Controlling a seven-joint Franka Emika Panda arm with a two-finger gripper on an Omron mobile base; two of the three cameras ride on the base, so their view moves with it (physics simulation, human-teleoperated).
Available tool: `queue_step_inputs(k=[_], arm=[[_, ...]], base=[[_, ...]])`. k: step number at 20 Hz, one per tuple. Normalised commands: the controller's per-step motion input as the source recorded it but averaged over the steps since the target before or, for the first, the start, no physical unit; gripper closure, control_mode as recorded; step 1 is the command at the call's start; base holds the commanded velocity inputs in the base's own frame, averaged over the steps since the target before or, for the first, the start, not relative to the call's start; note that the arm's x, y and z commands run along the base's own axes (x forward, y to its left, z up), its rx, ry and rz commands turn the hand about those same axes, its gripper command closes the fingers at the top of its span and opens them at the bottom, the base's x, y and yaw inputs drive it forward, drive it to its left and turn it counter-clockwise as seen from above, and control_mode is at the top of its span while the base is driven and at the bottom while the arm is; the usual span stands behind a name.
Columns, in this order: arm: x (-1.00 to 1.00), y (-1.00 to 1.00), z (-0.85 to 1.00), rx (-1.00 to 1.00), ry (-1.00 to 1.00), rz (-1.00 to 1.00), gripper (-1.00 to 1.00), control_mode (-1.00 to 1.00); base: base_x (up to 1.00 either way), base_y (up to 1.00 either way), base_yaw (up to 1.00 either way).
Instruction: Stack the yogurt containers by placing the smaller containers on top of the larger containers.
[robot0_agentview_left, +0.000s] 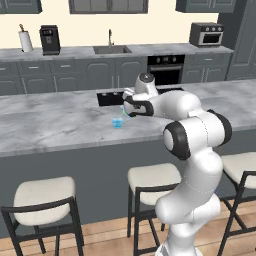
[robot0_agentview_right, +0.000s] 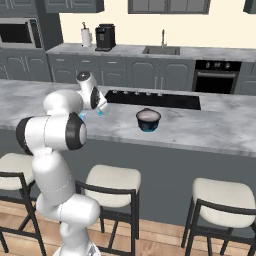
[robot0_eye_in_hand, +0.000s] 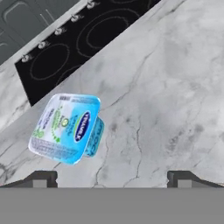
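Left base view: the arm folds forward over the marble bench (robot0_agentview_left: 55, 125), beside the tiny blue cup (robot0_agentview_left: 117, 122). Right base view: a dark bowl (robot0_agentview_right: 148, 120) sits farther along. Hand view: end effector (robot0_eye_in_hand: 112, 178) released, fingertips (robot0_eye_in_hand: 41, 178) wide apart, above the blue-and-white tub (robot0_eye_in_hand: 65, 127) near the cooktop (robot0_eye_in_hand: 78, 43).

small bright-blue yogurt cup (robot0_agentview_left: 117, 122) sits upright on grey marble island counter (robot0_agentview_left: 55, 125), just left of the arm's dark wrist. black cooktop (robot0_agentview_left: 112, 97) set in the counter behind it. three pale-cushioned stools (robot0_agentview_left: 45, 197) along the near side. back wall: sink (robot0_agentview_left: 112, 49), coffee machine (robot0_agentview_left: 49, 39), paper towel roll (robot0_agentview_left: 25, 41), oven (robot0_agentview_left: 165, 69), toaster oven (robot0_agentview_left: 206, 34).
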Motion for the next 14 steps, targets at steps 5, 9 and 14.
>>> queue_step_inputs(k=[5,9,14], arm=[[0.13,0.00,-0.08,0.01,0.02,0.00,-1.00,-1.00],[0.18,-0.11,-0.32,0.10,0.03,0.00,-1.00,-1.00],[0.07,-0.12,-0.22,0.06,0.00,0.00,-1.00,-1.00]], base=[[0.00,0.00,0.00],[0.00,0.00,0.00],[0.00,0.00,0.00]])
